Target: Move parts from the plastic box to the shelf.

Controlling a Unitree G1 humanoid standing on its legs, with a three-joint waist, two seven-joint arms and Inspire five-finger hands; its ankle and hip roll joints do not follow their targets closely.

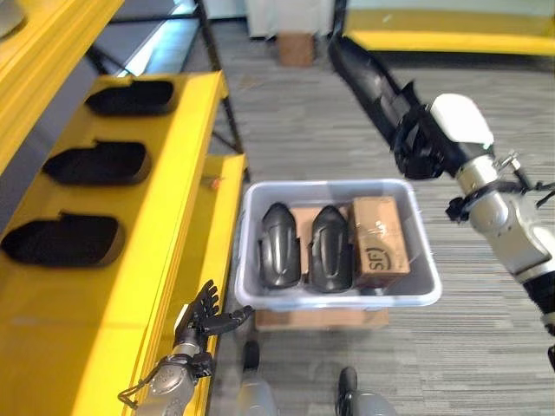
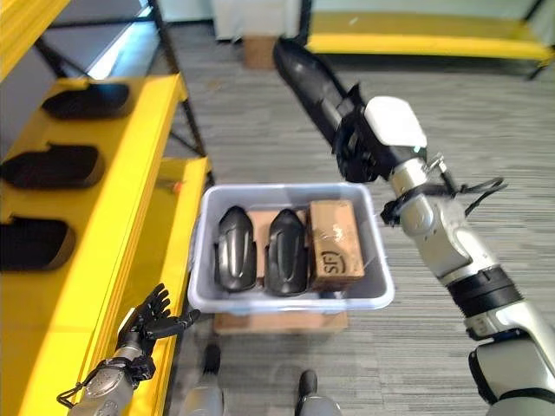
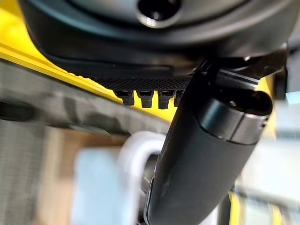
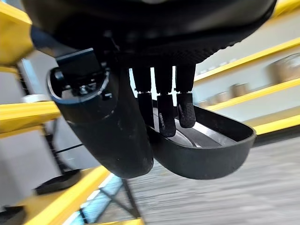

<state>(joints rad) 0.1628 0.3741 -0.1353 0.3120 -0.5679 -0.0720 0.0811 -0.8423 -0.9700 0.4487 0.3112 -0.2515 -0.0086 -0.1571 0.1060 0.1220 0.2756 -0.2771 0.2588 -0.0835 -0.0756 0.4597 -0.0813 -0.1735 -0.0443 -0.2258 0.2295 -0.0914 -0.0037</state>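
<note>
Fingers (image 4: 161,115) of our right hand (image 1: 425,143) are curled over the rim of a long black part (image 1: 368,74), with the thumb under it, so the part is pinched between them and held in the air, above the floor and beyond the far edge of the plastic box (image 1: 338,299). Our left hand (image 1: 201,322) hangs low beside the front edge of the yellow shelf (image 1: 113,286), its fingers spread and relaxed, holding nothing.

Two more black parts (image 1: 279,245) lie side by side in the box, next to a cardboard carton (image 1: 379,240). Three parts (image 1: 62,240) already sit in a row on the shelf.

We think the main risk is the grip. The part is long and we hold it near one end, so most of it stands out past the hand. If the arm swings quickly toward the shelf, the free end can pull the part around in the fingers, or it can slip out and fall on the floor. The free end can also strike the dark shelf post (image 1: 217,78) or the upper yellow board (image 1: 52,52) on the way, because it reaches far ahead of the hand. It may also land on a part already placed there.

Some things we cannot judge. The wrist view does not show how deep the thumb sits under the part. The left wrist view is very blurred beyond the thumb.
</note>
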